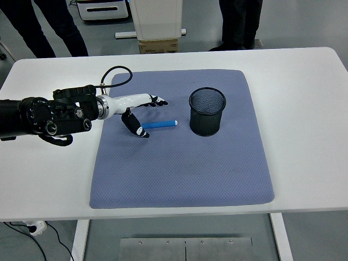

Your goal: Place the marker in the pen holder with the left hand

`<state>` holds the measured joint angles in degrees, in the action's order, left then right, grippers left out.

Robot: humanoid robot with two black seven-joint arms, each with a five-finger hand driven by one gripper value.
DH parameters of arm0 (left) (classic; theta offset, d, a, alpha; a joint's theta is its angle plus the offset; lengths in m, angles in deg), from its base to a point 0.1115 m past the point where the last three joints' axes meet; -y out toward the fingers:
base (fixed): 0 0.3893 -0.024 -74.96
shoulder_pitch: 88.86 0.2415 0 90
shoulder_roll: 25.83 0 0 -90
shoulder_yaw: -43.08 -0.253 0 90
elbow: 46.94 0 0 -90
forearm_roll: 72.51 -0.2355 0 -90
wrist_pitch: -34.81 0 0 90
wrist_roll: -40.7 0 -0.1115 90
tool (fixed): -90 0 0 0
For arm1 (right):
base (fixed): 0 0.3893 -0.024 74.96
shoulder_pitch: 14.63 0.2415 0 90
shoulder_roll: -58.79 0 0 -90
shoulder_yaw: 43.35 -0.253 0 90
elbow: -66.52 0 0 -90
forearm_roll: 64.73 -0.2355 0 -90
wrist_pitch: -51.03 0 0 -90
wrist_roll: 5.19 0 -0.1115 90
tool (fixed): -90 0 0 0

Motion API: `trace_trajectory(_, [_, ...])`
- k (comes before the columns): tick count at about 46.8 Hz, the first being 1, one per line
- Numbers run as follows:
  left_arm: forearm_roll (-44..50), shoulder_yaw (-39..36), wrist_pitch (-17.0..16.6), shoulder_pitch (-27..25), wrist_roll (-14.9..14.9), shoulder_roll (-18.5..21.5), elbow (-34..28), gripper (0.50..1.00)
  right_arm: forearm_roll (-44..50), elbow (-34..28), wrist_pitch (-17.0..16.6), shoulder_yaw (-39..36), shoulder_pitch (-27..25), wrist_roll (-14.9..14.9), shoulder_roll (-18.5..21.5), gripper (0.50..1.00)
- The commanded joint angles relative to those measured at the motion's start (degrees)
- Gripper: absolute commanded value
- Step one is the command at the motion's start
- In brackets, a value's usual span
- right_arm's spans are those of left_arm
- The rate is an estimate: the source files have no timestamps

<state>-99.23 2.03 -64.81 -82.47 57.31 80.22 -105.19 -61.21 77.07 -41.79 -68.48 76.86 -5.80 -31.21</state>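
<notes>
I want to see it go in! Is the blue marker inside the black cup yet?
No, the marker lies flat on the mat, beside the cup.
</notes>
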Motion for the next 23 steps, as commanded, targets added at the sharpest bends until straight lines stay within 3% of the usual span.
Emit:
trace_trajectory(1, [0.00, 0.01, -0.84, 0.02, 0.09, -0.15, -0.03, 0.897, 0.00, 0.00, 0.00, 0.00, 0.00, 0.00, 0.00, 1.000])
trace_trajectory(17, [-2.64, 0.01, -2.42, 1.25, 0.09, -0.24, -0.03, 0.871, 0.00, 0.00, 0.00, 0.00, 0.00, 0.00, 0.00, 1.000])
trace_trajectory(23, [-2.64, 0.01, -2.42, 1.25, 0.09, -0.32, 0.15, 0.810, 0.00, 0.00, 0.00, 0.00, 0.00, 0.00, 0.00, 1.000])
